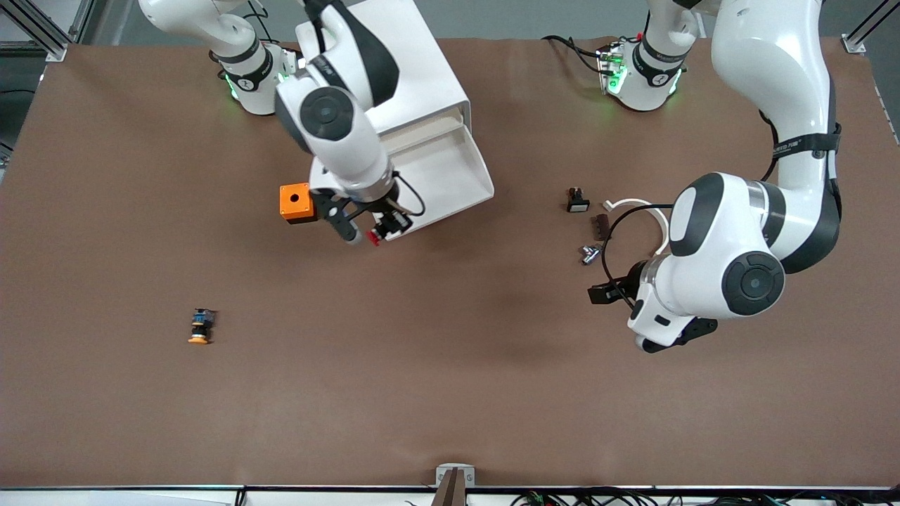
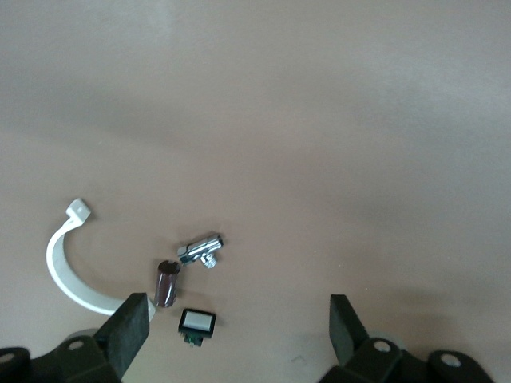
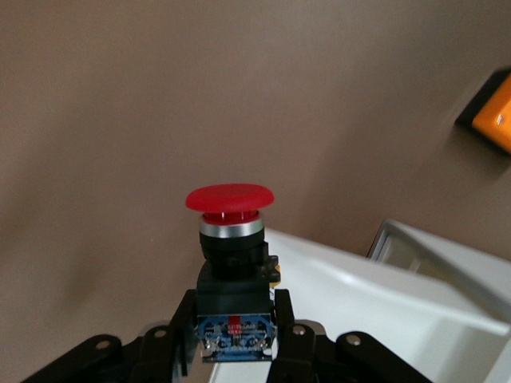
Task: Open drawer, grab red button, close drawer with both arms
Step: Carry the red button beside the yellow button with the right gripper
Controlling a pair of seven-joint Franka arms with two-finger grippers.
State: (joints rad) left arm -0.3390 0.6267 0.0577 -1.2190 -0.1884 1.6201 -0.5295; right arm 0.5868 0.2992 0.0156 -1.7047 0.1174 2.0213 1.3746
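The white cabinet (image 1: 394,63) stands near the right arm's base with one white drawer (image 1: 460,176) pulled open toward the front camera. My right gripper (image 1: 376,232) is shut on the red-capped button (image 1: 373,238) and holds it over the drawer's front rim. In the right wrist view the fingers (image 3: 291,327) clamp the button's black-and-blue body (image 3: 233,319), its red cap (image 3: 230,198) pointing away, with the drawer's rim (image 3: 383,279) below. My left gripper (image 1: 598,292) is open and empty over bare table, toward the left arm's end; its pads (image 2: 132,323) show wide apart.
A small orange box with a hole (image 1: 296,202) sits beside the drawer. An orange-capped button (image 1: 201,327) lies nearer the front camera. By the left gripper lie a black white-faced button (image 1: 576,202), a brown cylinder (image 1: 601,225), a metal fitting (image 1: 589,254) and a white curved clip (image 1: 640,205).
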